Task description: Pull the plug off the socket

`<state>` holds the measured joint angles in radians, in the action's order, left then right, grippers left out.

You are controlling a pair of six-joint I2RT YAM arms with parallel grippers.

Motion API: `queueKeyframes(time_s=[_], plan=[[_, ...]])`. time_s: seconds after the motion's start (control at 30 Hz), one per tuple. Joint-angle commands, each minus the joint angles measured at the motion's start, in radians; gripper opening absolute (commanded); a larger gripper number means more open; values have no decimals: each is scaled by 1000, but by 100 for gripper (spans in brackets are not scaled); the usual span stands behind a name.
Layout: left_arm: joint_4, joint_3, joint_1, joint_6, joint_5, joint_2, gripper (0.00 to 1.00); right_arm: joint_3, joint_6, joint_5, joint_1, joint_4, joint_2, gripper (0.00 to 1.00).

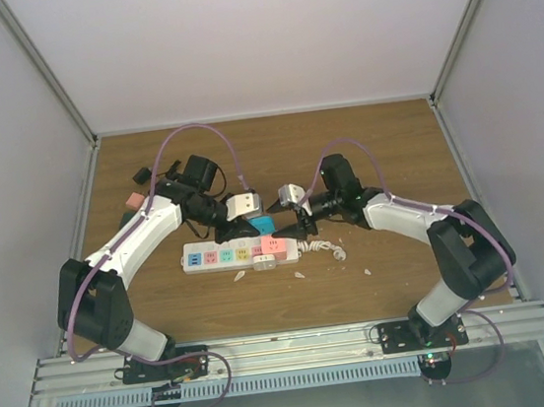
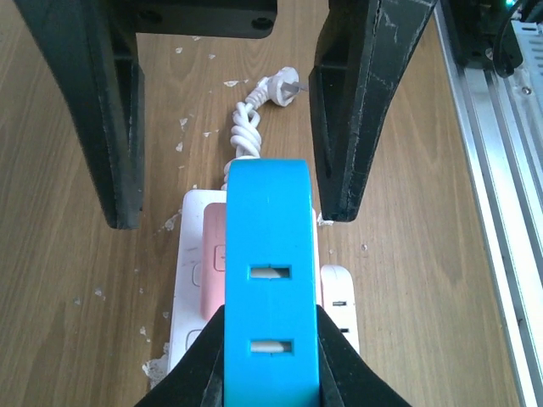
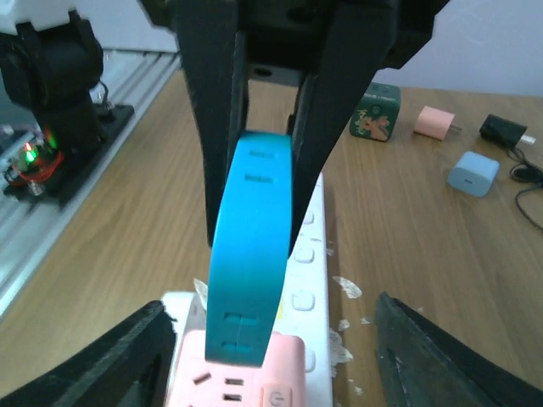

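In the air just behind the pink end of the power strip (image 1: 229, 254) is the blue plug (image 2: 271, 280), a smooth, hard plastic block with two slots. Whether its prongs are out I cannot tell. It looks light, stiff and a little slippery, best taken by its flat sides. The left gripper (image 2: 271, 360) pinches it there; the right gripper (image 2: 231, 216) hangs spread wide astride the strip. The glossy white strip lies on the wood-grain table (image 2: 68, 280), its cord (image 2: 246, 127) coiled.

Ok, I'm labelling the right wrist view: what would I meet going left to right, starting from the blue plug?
blue plug → green cube adapter → pink charger → pale blue charger
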<state>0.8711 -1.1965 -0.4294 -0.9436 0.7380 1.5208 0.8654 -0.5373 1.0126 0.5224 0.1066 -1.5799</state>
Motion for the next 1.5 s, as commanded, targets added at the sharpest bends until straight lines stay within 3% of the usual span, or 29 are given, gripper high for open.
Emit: queueKeyframes(time_s=[0.0,0.37,0.47,0.57,0.67,0.83,0.93,1.0,1.1,1.23,1.37,1.47], plan=[[-27,-34,-5,39,61,-33,2,39,74,57,3,-56,29,60],[-94,-13,-4,115,39,-45,4,66,126,46,13,-82,37,16],[-90,-12,9,121,37,-52,16,70,131,42,12,-99,49,2],[-73,-9,34,112,48,-59,32,71,130,46,7,-119,59,1],[-60,-10,67,104,76,-73,36,71,116,47,4,-143,65,1],[-53,-12,77,111,98,-83,32,71,105,53,5,-150,72,1],[-56,-11,77,121,119,-81,18,75,101,59,5,-154,73,1],[-51,-11,77,119,130,-79,10,83,90,58,4,-170,76,7],[-45,-12,79,111,139,-85,2,90,86,62,-12,-188,86,34],[-37,-24,99,108,194,-106,0,89,90,79,-72,-176,102,58],[-29,-48,112,132,281,-119,0,95,124,52,-114,-136,121,72],[-30,-72,115,157,353,-129,0,102,151,0,-120,-111,120,76]])
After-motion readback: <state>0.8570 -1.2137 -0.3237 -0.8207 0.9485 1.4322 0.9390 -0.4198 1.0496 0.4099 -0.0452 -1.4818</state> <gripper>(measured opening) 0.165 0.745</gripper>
